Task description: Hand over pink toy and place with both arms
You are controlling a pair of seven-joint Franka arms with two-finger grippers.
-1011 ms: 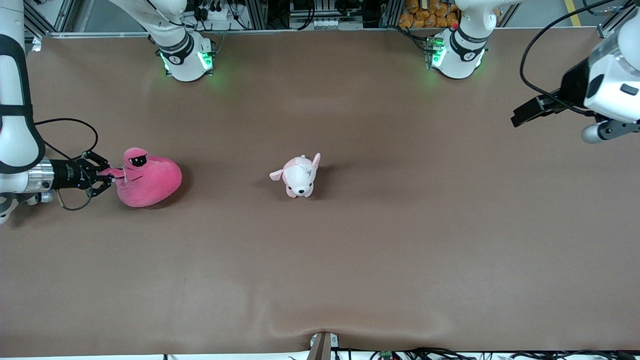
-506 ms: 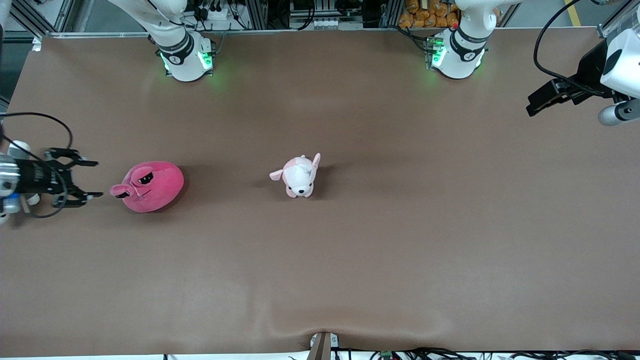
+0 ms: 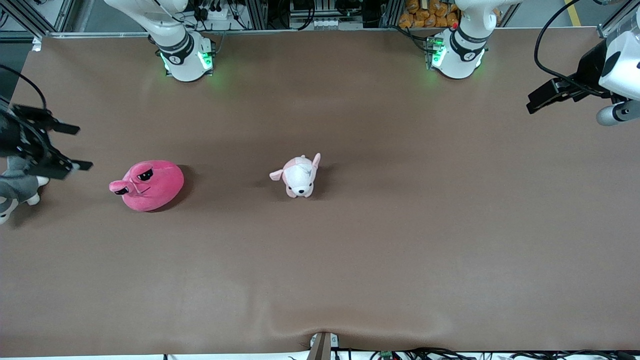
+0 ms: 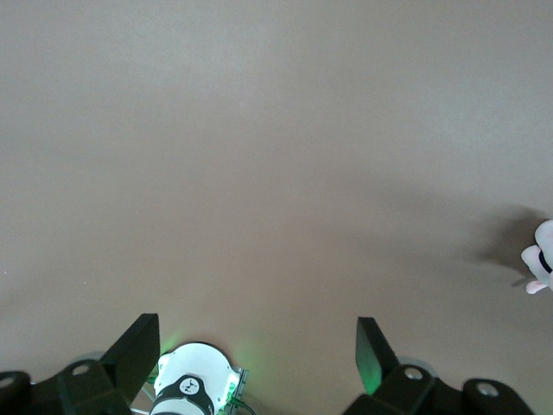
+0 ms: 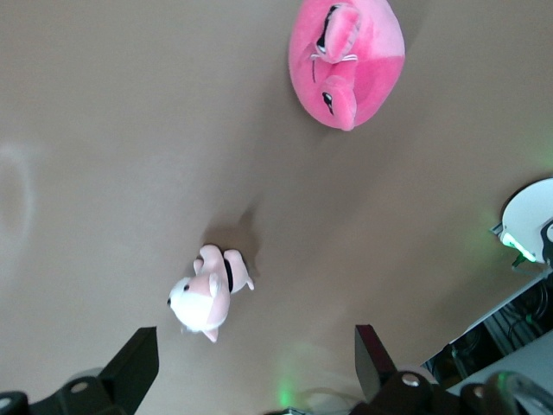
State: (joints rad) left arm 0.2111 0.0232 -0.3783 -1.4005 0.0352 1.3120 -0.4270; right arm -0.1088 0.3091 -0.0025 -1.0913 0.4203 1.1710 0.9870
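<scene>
The pink toy (image 3: 147,186), a round hot-pink plush with black eyes, lies on the brown table toward the right arm's end; it also shows in the right wrist view (image 5: 346,60). My right gripper (image 3: 80,147) hangs open and empty over the table's end, apart from the toy; both of its dark fingers stand wide in its wrist view (image 5: 255,344). The left arm (image 3: 617,70) waits raised over its own end of the table. My left gripper (image 4: 259,335) is open with only bare table and the arm's base between its fingers.
A small pale pink-and-white plush puppy (image 3: 298,176) stands mid-table, also seen from the right wrist (image 5: 207,298). A grey-and-white plush animal (image 3: 15,192) lies at the table's edge under the right gripper. The two arm bases (image 3: 187,57) (image 3: 457,52) glow green.
The right gripper opened, let go of the pink toy's ear flap and drew back and up toward the table's end. The toy settled flat on the table. The left arm shifted slightly outward.
</scene>
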